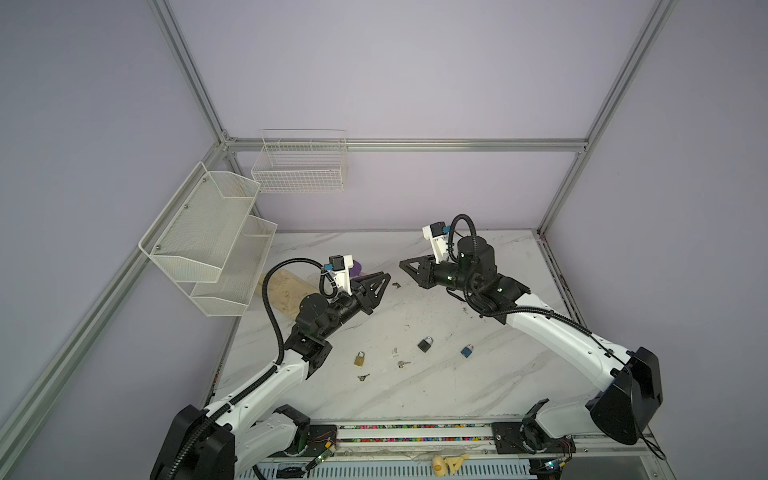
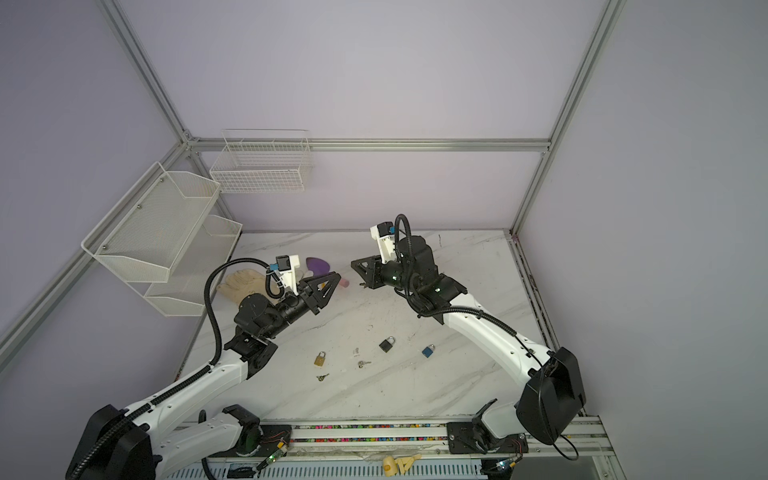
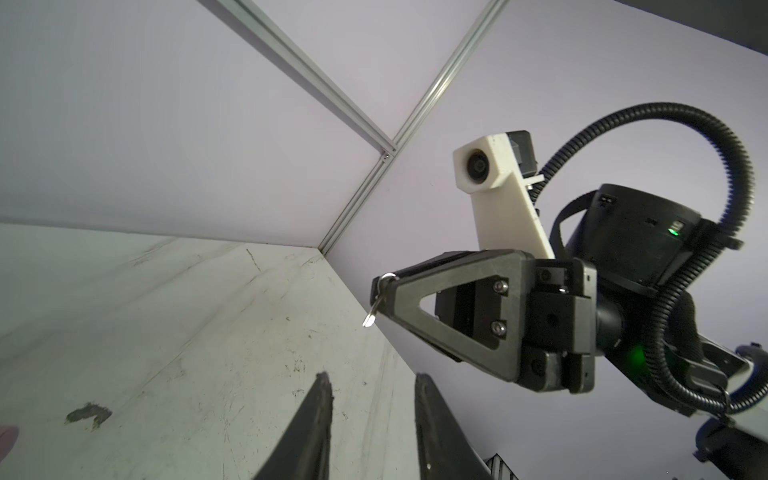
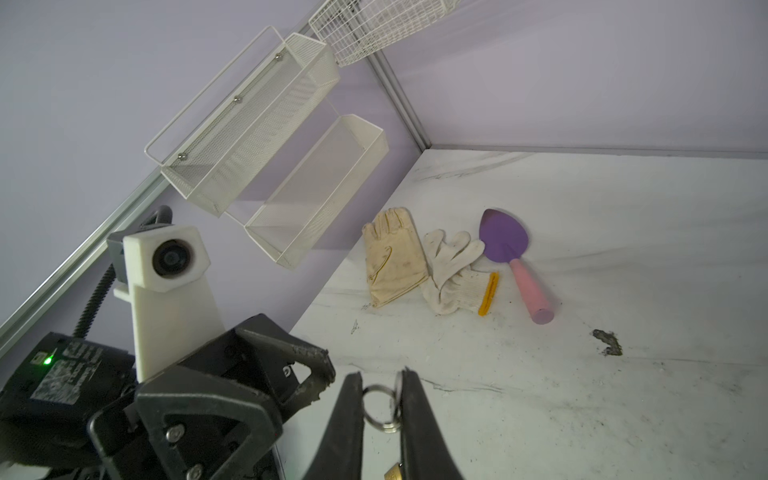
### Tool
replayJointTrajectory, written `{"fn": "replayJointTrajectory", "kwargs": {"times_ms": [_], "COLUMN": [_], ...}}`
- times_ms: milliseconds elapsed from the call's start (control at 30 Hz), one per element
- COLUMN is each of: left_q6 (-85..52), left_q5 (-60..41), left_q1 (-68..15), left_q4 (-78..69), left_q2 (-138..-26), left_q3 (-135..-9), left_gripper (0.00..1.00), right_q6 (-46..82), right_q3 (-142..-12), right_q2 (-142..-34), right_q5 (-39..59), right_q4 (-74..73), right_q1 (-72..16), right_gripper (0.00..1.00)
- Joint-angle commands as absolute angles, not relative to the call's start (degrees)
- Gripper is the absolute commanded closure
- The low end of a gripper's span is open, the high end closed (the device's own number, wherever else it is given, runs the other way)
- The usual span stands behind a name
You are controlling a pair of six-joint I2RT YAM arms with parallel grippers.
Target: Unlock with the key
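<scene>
Nearest the front edge of the marble tabletop, a small key lies just beside a brass padlock. To their right lie a second loose key, a black padlock and a blue padlock, each apart from the others and well clear of both arms. Farther in, the two grippers face each other in the air above the middle of the tabletop, tips near but not touching. The left gripper has its jaws apart, with a clear gap and nothing between them in the left wrist view. The right gripper has its jaws clamped on a key ring, and the held key hangs from that ring just below the tips, off the tabletop. Under the gap between the grippers a dark smudge marks the surface. Beyond them, toward the far left corner, lie a cream glove, a white knit glove touching it, and a purple trowel with a pink handle beside that. A two-tier mesh shelf hangs on the left wall and a wire basket on the back wall
</scene>
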State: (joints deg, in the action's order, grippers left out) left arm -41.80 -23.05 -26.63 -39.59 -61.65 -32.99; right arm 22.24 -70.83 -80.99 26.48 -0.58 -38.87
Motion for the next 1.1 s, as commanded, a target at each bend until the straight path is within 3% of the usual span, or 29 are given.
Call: {"fn": "replayJointTrajectory", "kwargs": {"times_ms": [0,400,1067], "left_q6": [-35.62,-34.83,-33.98], "left_q5": [-31.35,-35.60,-42.08], "left_q1": [-26.47,-26.28,-26.28], "left_q4": [-45.87,-48.79,-52.06], "left_q2": [-62.43,-65.80,-67.17], "left_q3": [-33.42,-36.86,-42.05], "left_gripper": [0.69,0.70,0.75], "right_q6": [17.76,13.33,12.74], "right_q3": [-71.42,-71.29,-71.05], "right_q2": [-79.00,-75.94,-75.83], "right_q5": [33.90,43.67,46.66], "right_q4": [-0.93,-2.64,-2.02], "right_q1": [-39.03,-37.62,-36.83], "right_gripper": [1.00,1.00,1.00]}}
